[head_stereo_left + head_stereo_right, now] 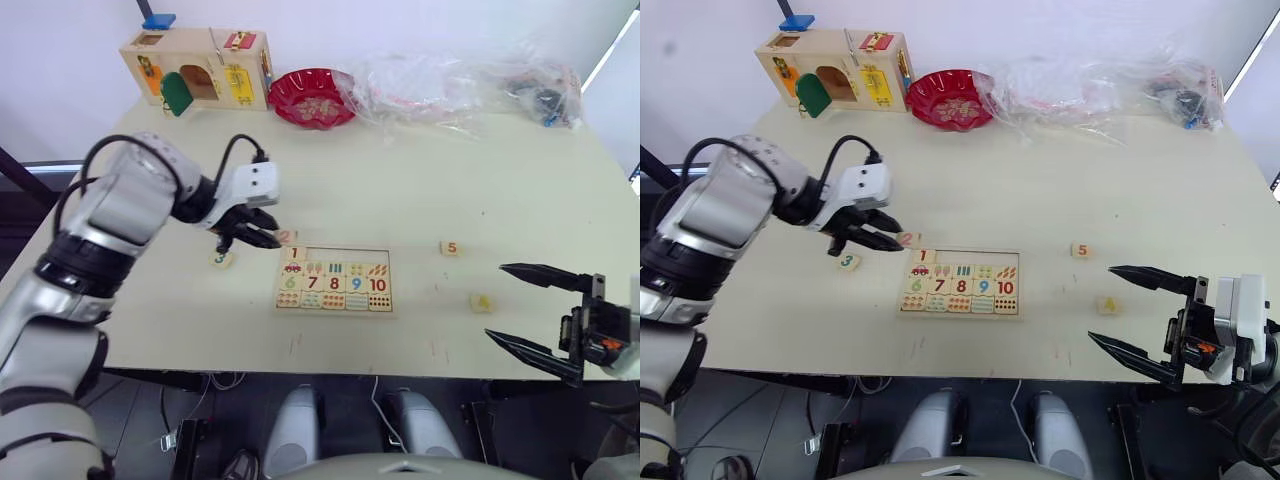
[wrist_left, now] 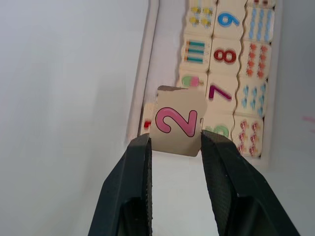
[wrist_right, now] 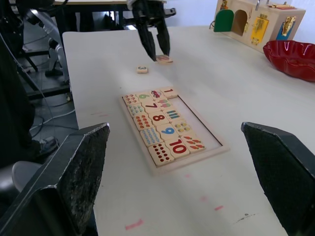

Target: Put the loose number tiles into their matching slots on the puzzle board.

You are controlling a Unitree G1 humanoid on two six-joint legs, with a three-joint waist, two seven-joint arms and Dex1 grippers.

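Note:
The puzzle board (image 1: 335, 300) lies flat near the table's front middle. Its lower rows hold tiles 6 to 10, and a number 1 tile (image 1: 296, 254) sits in the top left slot. My left gripper (image 2: 174, 140) is shut on the pink number 2 tile (image 2: 176, 122), low over the table just off the board's top left corner. The number 3 tile (image 1: 222, 259) lies left of the board. Right of it lie the number 5 tile (image 1: 451, 248) and the number 4 tile (image 1: 481, 302). My right gripper (image 1: 495, 301) stands wide open, its fingertips well above the table, near tile 4 in the head views.
At the table's back stand a wooden box with coloured doors (image 1: 200, 68), a red bowl (image 1: 312, 97) and crumpled clear plastic bags (image 1: 460, 85). The table's front edge (image 1: 330, 365) runs close below the board.

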